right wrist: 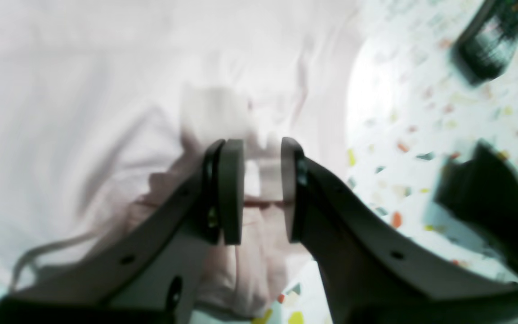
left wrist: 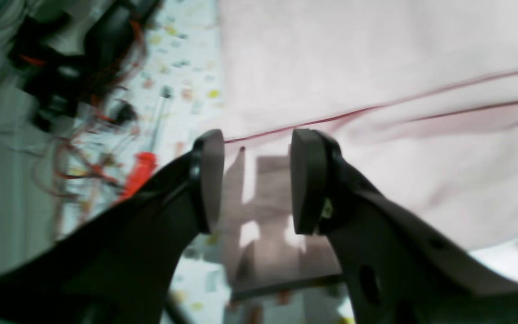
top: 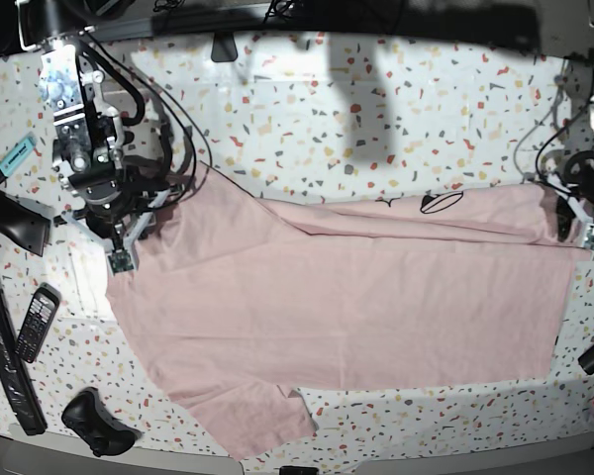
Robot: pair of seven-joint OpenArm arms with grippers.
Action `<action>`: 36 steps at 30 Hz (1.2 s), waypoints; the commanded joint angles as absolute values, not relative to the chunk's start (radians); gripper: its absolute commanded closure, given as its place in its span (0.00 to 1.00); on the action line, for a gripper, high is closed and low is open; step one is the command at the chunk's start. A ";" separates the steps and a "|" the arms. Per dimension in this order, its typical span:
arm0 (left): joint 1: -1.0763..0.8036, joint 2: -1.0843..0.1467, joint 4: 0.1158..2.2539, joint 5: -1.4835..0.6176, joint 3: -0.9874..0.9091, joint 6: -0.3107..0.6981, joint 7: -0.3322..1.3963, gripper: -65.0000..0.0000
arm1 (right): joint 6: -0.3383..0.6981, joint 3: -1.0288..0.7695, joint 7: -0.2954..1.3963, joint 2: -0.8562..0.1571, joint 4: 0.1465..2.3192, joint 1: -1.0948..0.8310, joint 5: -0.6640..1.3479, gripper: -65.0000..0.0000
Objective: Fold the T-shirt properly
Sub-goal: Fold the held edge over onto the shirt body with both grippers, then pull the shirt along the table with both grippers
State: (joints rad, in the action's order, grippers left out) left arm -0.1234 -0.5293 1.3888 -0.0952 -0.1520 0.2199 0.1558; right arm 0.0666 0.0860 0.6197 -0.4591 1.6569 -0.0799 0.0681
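Note:
The pale pink T-shirt point(top: 346, 297) lies spread wide over the speckled table point(top: 376, 109). Its far edge is folded over and shows a bit of black print point(top: 441, 203). One sleeve points toward the front edge point(top: 267, 421). My right gripper point(top: 127, 236) is at the shirt's left corner. In the right wrist view it point(right wrist: 261, 189) is open, its pads astride a bunched hem of the shirt point(right wrist: 83, 112). My left gripper point(top: 577, 223) is at the shirt's right corner. In the left wrist view it point(left wrist: 256, 180) is open just above the shirt's edge point(left wrist: 376, 67).
A phone point(top: 35, 322), a long black bar point(top: 5, 346) and a black controller point(top: 94, 421) lie at the front left. A teal pen point(top: 15, 153) lies at the far left. A red-handled screwdriver point(left wrist: 140, 173) and cables lie beside the left gripper. Dark objects point(right wrist: 488, 193) lie beside the right gripper.

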 commanded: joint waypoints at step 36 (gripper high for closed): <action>-0.320 -0.491 1.315 -0.192 -0.165 0.401 0.240 0.69 | 0.169 -0.112 0.659 -0.476 1.692 -0.380 0.131 0.78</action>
